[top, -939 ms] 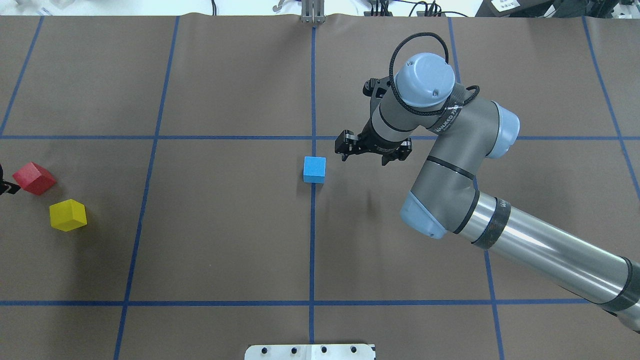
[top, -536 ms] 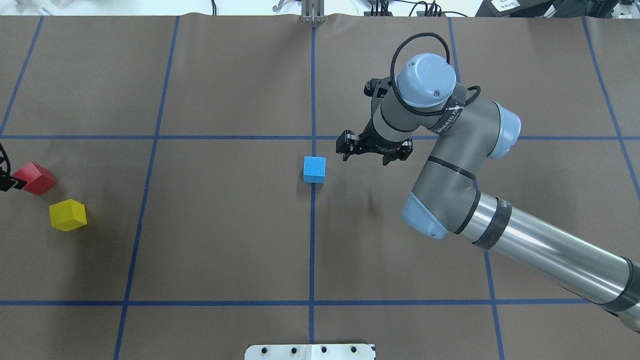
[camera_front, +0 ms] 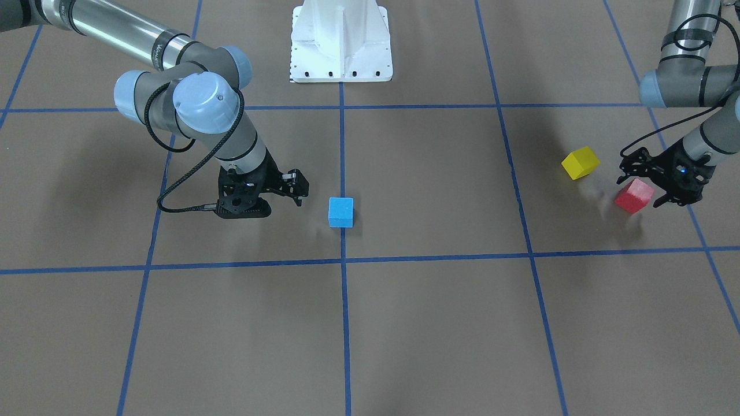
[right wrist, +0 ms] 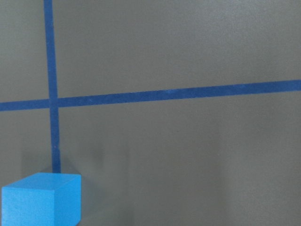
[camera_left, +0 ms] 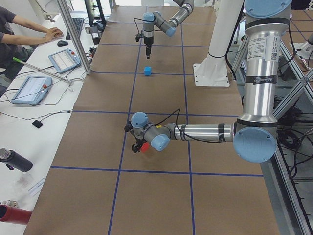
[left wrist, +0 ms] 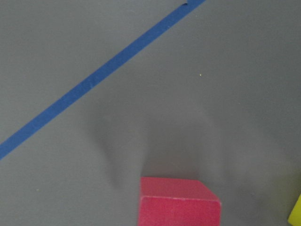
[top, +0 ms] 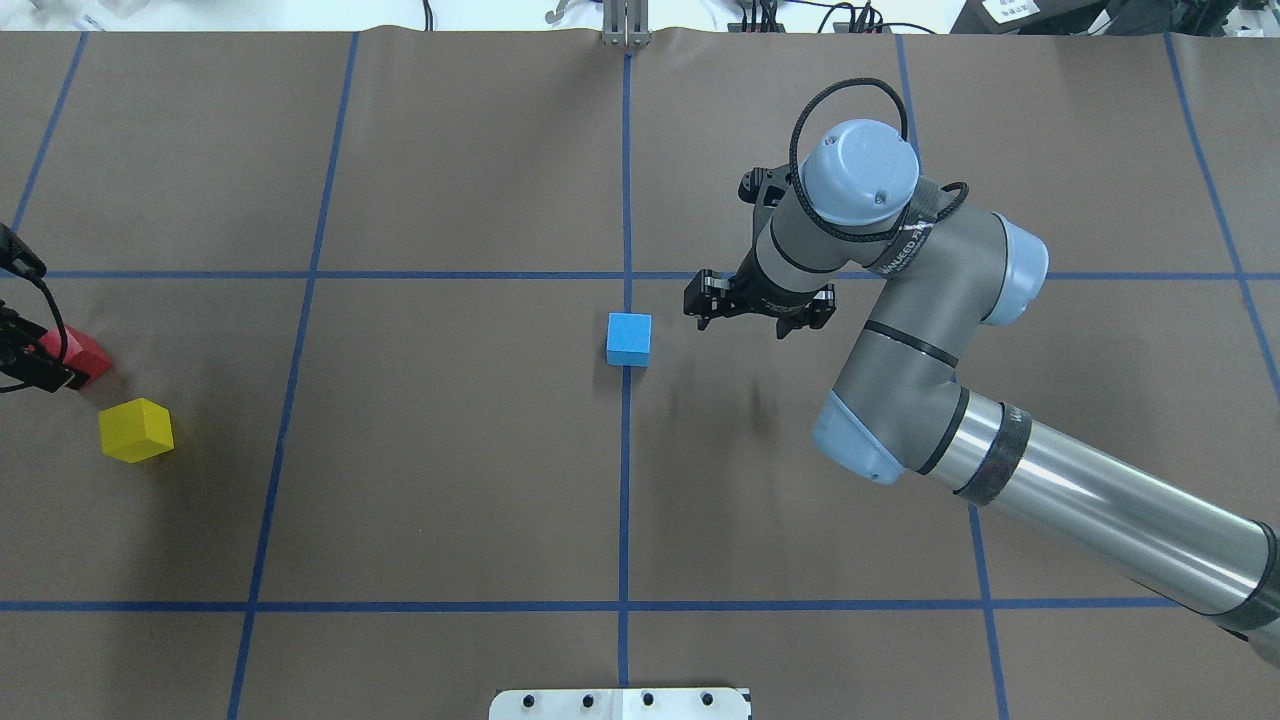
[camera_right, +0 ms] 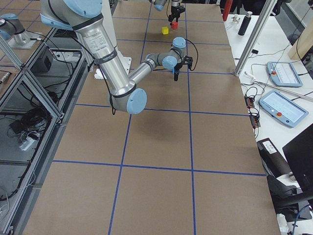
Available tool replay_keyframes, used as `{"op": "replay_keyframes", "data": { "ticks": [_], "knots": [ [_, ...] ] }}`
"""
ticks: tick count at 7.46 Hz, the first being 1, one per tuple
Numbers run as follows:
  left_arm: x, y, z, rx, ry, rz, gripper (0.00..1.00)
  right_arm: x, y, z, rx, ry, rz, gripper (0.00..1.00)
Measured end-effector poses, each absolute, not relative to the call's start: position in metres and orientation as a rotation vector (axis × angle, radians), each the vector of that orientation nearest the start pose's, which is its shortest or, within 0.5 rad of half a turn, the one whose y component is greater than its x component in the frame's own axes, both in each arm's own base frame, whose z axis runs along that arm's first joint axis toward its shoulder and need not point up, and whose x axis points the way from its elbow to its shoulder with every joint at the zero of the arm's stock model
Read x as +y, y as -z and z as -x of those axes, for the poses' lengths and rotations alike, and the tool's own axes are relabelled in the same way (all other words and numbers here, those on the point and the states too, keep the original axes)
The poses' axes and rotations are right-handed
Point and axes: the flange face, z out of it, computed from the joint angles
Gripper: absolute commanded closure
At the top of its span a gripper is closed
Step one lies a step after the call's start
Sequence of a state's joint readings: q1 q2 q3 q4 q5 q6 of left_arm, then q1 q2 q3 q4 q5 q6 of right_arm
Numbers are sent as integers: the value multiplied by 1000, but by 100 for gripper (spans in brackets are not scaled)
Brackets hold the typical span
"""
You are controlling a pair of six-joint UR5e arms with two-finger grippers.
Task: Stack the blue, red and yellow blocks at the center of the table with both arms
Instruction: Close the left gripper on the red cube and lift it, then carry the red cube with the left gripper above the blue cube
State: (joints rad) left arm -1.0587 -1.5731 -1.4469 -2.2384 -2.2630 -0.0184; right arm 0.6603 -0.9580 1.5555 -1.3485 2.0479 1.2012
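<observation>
blue block (top: 629, 338) at table centre; right gripper (top: 758, 311) at its 3 o'clock, jaws spread, apart from it; left gripper (camera_front: 659, 179) jaws spread around red block (camera_front: 634, 196), yellow block (camera_front: 580, 162) nearby

Worktop (top: 450, 500) covered in brown sheeting with blue tape grid lines (top: 624, 480). White base plate (camera_front: 341, 40) at top centre of the front view. Side bench, left of the left-end view: two tablets (camera_left: 30, 89), keyboard (camera_left: 78, 24), dark bottle (camera_left: 14, 160), operator's arm (camera_left: 34, 27).
</observation>
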Motion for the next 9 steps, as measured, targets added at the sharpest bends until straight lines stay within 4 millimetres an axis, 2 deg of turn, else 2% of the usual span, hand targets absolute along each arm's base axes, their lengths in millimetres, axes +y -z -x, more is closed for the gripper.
{"op": "replay_keyframes", "data": {
  "ticks": [1,4,5,6,7,8,9],
  "knots": [
    [-485,-645,-202,788,-657,-337,99,-499,-278,500,-919,-74,-4,0],
    [-483,-640,-208,792,-659,-337,100,-499,-278,500,-918,-74,-3,0],
    [-485,-622,-211,824,-629,-323,100,-499,-278,500,-919,-74,-4,0],
    [-495,-587,-220,856,-570,-292,100,-500,-276,498,-923,-75,-7,0],
    [-517,-536,-234,864,-523,-259,100,-500,-278,489,-928,-73,-13,0],
    [-539,-472,-254,855,-461,-207,100,-498,-290,468,-928,-57,-30,0],
    [-547,-410,-284,849,-368,-146,100,-496,-311,435,-920,-28,-54,0]
  ]
}}
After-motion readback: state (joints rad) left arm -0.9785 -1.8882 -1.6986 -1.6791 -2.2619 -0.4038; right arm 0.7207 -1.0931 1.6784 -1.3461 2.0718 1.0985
